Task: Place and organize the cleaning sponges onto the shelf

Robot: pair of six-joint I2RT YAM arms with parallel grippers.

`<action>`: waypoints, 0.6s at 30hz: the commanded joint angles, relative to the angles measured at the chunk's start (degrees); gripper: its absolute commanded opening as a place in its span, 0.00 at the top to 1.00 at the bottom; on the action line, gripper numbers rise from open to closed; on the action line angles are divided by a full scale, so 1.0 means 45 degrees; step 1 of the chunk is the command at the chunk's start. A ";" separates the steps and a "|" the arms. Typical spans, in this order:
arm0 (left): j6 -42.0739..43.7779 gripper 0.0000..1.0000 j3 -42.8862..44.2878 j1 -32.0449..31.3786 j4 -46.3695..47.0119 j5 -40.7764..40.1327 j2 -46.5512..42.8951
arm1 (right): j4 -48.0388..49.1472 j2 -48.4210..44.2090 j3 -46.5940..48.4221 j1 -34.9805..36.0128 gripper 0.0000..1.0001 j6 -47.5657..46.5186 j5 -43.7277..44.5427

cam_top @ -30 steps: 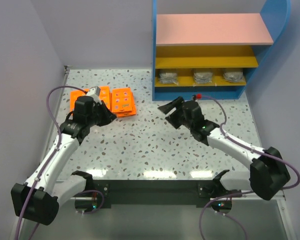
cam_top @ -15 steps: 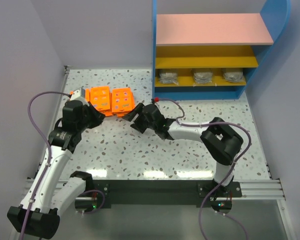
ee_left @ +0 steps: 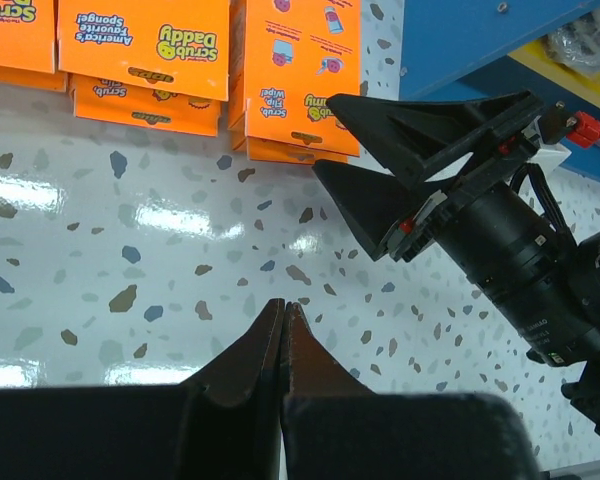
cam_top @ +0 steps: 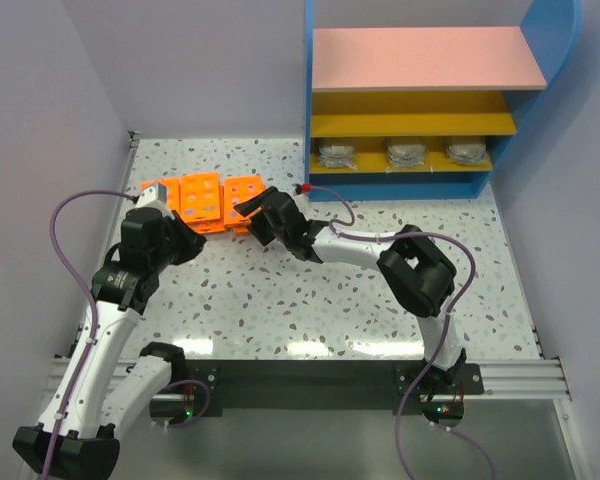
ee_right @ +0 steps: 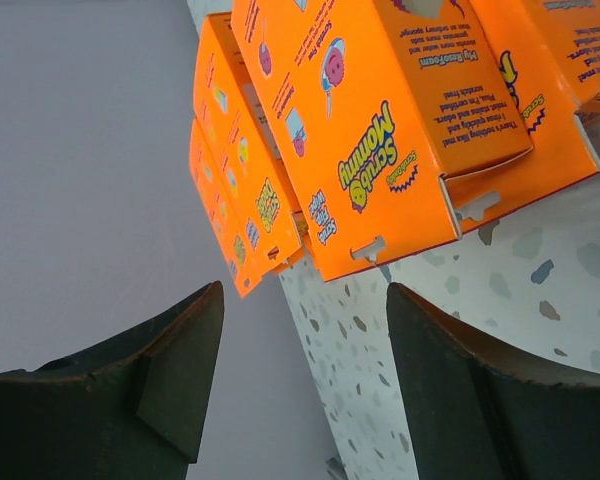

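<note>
Now right gripper (ee_right: pixel 305 288), spread wide, has reached orange packs (ee_right: pixel 380 130); left gripper (ee_left: pixel 283 306) pinched closed.

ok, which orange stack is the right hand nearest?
The rightmost stack, nearest the shelf; the open right hand points straight at it.

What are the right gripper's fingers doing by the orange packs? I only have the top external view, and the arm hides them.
Observer: The right wrist view shows the right gripper open. The nearest orange pack lies just ahead of the fingertips, not between them and not touching them.
Operator: And the left one, is it carrying anything?
Observer: No. In the left wrist view the left gripper is shut, tips together and empty, over bare table.
</note>
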 commanded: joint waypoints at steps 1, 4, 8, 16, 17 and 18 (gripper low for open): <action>0.0222 1.00 0.0378 0.0093 -0.0319 -0.0182 -0.0067 | -0.1418 0.0163 0.0901 0.0033 0.31 0.0606 0.0947; 0.0320 1.00 0.0515 0.0093 -0.0398 -0.0475 -0.0047 | -0.1927 0.0067 0.0941 0.0053 0.31 0.0664 0.0830; 0.0320 1.00 0.0438 0.0093 -0.0340 -0.0494 -0.0067 | -0.2122 0.0182 0.0804 0.0073 0.31 0.0839 0.0947; 0.0301 1.00 0.0554 0.0093 -0.0417 -0.0416 -0.0008 | -0.2026 0.1295 0.1955 -0.0063 0.36 0.0977 0.1513; 0.0320 1.00 0.0613 0.0093 -0.0476 -0.0474 -0.0008 | -0.2044 0.1432 0.2053 -0.0103 0.37 0.1054 0.1514; 0.0320 1.00 0.0671 0.0093 -0.0592 -0.0533 -0.0027 | -0.2064 0.1627 0.2267 -0.0161 0.39 0.1190 0.1514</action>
